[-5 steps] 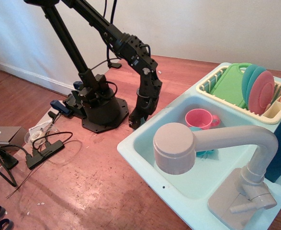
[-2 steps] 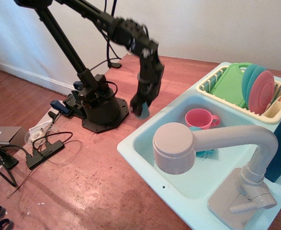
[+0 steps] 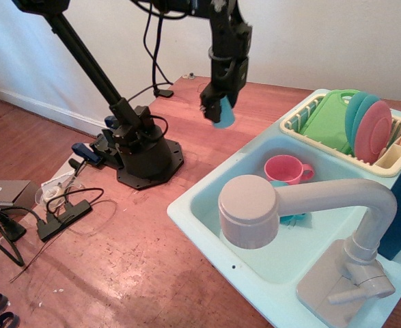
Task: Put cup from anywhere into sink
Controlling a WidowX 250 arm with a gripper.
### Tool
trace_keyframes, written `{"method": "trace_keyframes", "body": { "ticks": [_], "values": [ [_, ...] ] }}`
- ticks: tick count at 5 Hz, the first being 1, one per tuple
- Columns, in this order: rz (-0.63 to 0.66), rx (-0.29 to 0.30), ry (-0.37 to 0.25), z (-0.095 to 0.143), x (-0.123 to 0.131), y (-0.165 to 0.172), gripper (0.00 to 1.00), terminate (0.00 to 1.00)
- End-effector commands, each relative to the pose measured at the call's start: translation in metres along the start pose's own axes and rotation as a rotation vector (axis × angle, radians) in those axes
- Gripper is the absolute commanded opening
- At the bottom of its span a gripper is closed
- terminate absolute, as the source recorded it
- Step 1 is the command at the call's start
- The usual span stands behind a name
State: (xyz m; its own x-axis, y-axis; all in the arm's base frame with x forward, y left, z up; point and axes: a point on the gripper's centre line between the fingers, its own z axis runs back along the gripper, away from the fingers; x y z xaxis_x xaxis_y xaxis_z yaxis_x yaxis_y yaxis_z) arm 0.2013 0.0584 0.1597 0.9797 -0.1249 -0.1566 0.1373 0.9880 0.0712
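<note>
Observation.image shows the cup point(image 3: 223, 115) clamped in my tool point(image 3: 217, 109) and now lifted high off the table point(image 3: 145, 232) — a second ago it sat low by the sink's point(image 3: 207, 205) near-left rim. It hangs left of the basin, not yet over it — I judge the carry across toward the pink cup point(image 3: 287, 169) remains.
</note>
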Motion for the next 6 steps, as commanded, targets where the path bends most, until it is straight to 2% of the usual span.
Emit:
{"method": "trace_keyframes", "body": {
  "ticks": [1,3,4,5,6],
  "values": [
    [-0.138,0.035,-0.122,0.016,0.068,0.006,0.0,0.0],
    [-0.284,-0.024,-0.165,-0.001,0.164,-0.004,0.0,0.0],
    [-0.297,-0.048,-0.18,-0.009,0.165,-0.006,0.0,0.0],
    [-0.259,-0.045,-0.189,-0.008,0.152,-0.007,1.0,0.0],
    [-0.262,-0.033,-0.169,0.002,0.146,0.002,1.0,0.0]
  ]
}}
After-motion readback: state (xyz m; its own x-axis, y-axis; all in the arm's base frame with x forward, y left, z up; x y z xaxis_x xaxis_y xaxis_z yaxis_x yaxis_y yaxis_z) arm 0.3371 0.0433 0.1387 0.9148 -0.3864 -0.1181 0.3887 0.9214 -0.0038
